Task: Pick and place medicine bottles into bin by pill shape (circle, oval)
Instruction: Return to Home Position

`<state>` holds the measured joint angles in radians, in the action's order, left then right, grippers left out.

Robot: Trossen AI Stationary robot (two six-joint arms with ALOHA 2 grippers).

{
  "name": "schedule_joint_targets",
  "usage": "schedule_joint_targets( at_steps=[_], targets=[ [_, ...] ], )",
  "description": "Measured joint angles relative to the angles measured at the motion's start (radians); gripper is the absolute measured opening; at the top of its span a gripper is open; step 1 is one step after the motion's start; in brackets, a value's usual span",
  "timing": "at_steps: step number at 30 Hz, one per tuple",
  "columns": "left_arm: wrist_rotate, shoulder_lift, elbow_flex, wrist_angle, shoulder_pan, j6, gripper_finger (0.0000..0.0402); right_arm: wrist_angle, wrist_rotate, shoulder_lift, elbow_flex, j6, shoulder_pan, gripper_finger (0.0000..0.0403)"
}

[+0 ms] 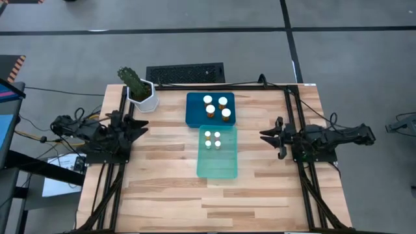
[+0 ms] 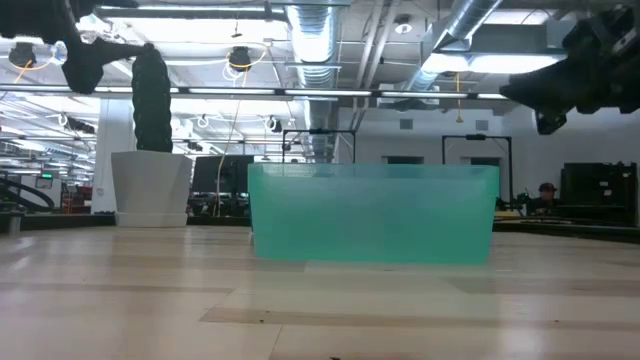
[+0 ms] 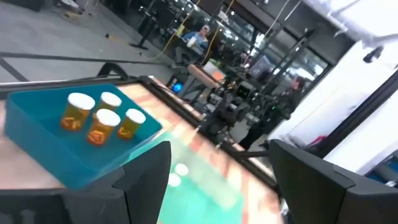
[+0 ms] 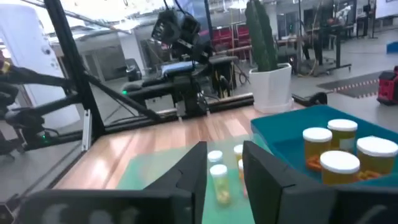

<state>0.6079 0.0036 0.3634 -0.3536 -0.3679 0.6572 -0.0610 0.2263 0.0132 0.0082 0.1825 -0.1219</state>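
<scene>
Our left gripper (image 1: 144, 127) hangs wide open and empty at one edge of the light wooden table (image 1: 162, 175); our right gripper (image 1: 263, 136), narrowly parted and empty, hangs opposite. Between them the translucent green plastic bin (image 1: 217, 170) holds four slim white-capped bottles (image 1: 208, 135), and the blue plastic bin (image 1: 194, 117) beyond holds four wider amber bottles (image 1: 210, 110). We judge the sorting done, so both arms park clear.

2 arms tucked at opposite sides, left gripper (image 1: 142, 127) spread wide, right gripper (image 1: 265, 135) narrowly parted
</scene>
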Motion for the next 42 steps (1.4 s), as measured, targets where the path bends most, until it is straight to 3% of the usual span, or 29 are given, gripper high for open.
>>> schedule_joint_targets(
  at_steps=[7, 16, 19, 22, 27, 29, 36, 42],
  targets=[
    [-0.019, 0.000, -0.064, -0.011, 0.000, -0.056, 0.0265, 0.003, 0.006, 0.043, 0.000, 0.023, 0.021, 0.0084],
    [-0.107, 0.000, -0.193, 0.059, 0.000, -0.126, 0.0265, 0.005, 0.007, 0.042, -0.001, 0.053, 0.033, 0.0082],
    [-0.137, 0.000, -0.253, 0.169, 0.000, -0.193, 0.0265, 0.006, 0.007, 0.042, -0.002, 0.053, 0.033, 0.0082],
    [-0.206, 0.001, -0.355, 0.425, 0.005, -0.302, 0.0265, 0.008, 0.007, 0.042, -0.002, 0.053, 0.033, 0.0082],
    [-0.253, 0.016, -0.351, 0.419, 0.047, -0.370, 0.0265, 0.008, 0.007, 0.042, -0.002, 0.055, 0.033, 0.0082],
    [-0.238, 0.016, -0.351, 0.425, 0.061, -0.384, 0.0265, 0.008, 0.007, 0.042, -0.002, 0.055, 0.033, 0.0082],
    [-0.036, 0.035, -0.351, 0.430, 0.080, -0.386, 0.0265, 0.008, 0.007, 0.042, -0.003, 0.055, 0.033, 0.0082],
    [-0.020, 0.035, -0.351, 0.432, 0.080, -0.360, 0.0265, 0.008, 0.008, 0.042, -0.003, 0.055, 0.033, 0.0082]
  ],
)
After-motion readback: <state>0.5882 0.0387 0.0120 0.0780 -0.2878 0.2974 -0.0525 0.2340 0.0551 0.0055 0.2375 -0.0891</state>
